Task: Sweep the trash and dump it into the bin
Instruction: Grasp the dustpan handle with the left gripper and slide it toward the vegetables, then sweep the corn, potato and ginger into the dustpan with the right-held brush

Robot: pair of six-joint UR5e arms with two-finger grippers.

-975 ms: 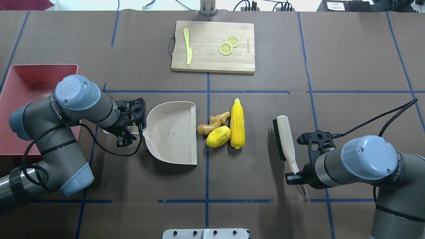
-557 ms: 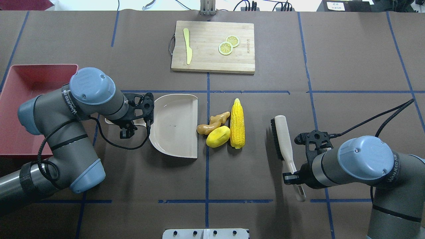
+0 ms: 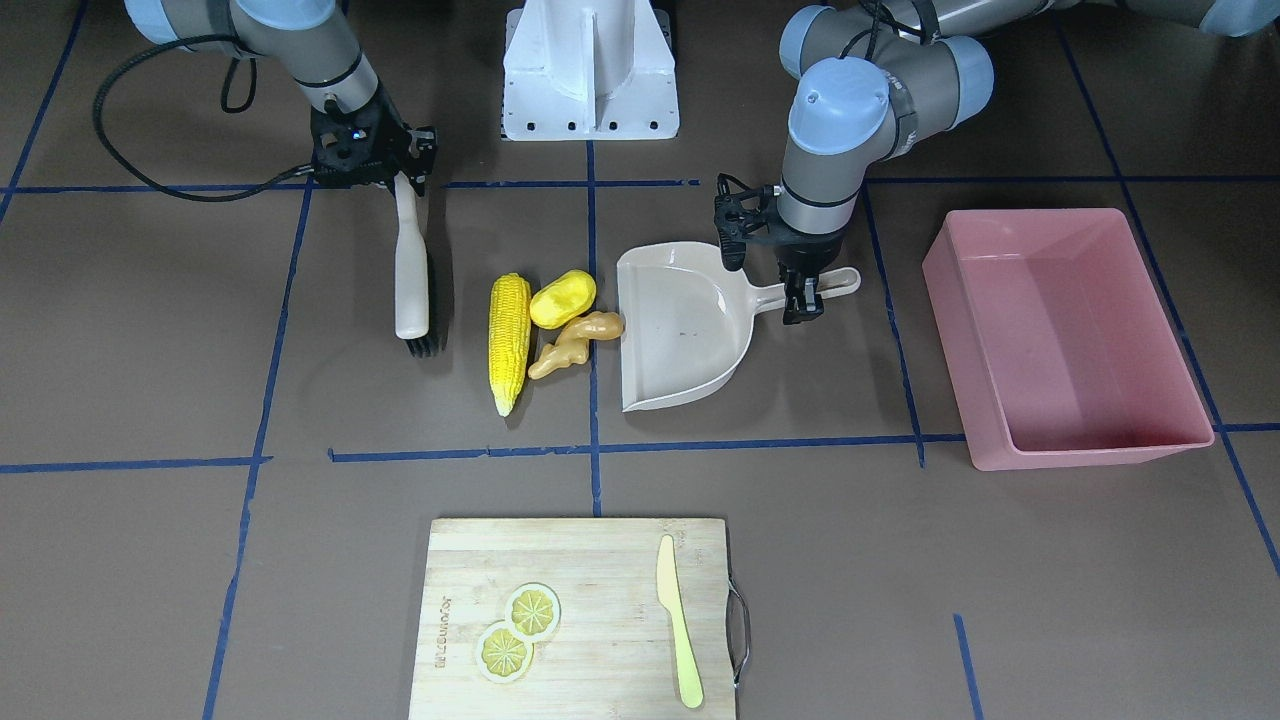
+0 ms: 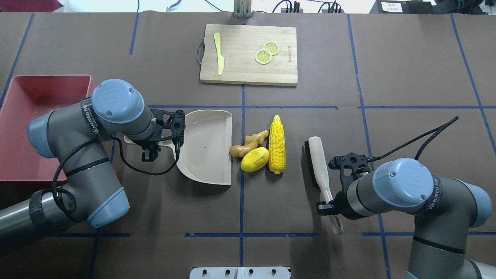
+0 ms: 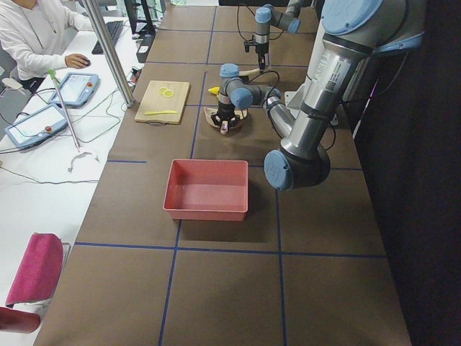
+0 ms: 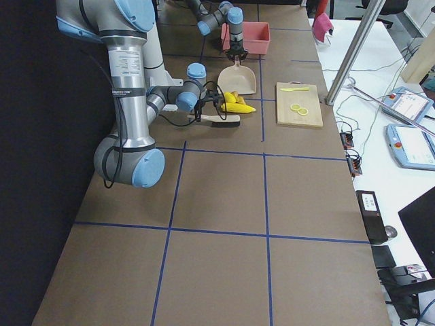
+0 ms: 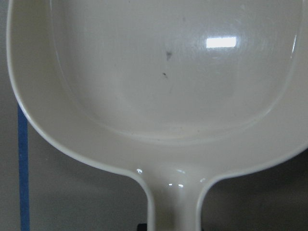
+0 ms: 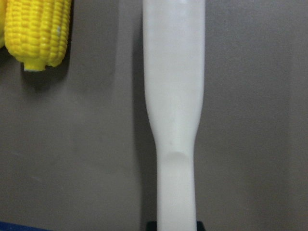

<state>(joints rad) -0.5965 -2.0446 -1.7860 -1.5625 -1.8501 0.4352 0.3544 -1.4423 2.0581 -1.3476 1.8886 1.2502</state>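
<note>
The bin [image 4: 23, 116] sits behind the left gripper [image 3: 797, 288], on its outer side and well apart from the food. That gripper is clamped on the handle of the dustpan [image 4: 205, 147] – the pan's open lip points away from it. Just past the lip lie the ginger [image 4: 250, 143], at the edge, then the potato [image 4: 254, 159] and the corn [image 4: 277, 145], touching. Beyond them stands the brush [image 4: 319, 170], near the corn – the right gripper [image 4: 328, 205] is closed on its handle.
</note>
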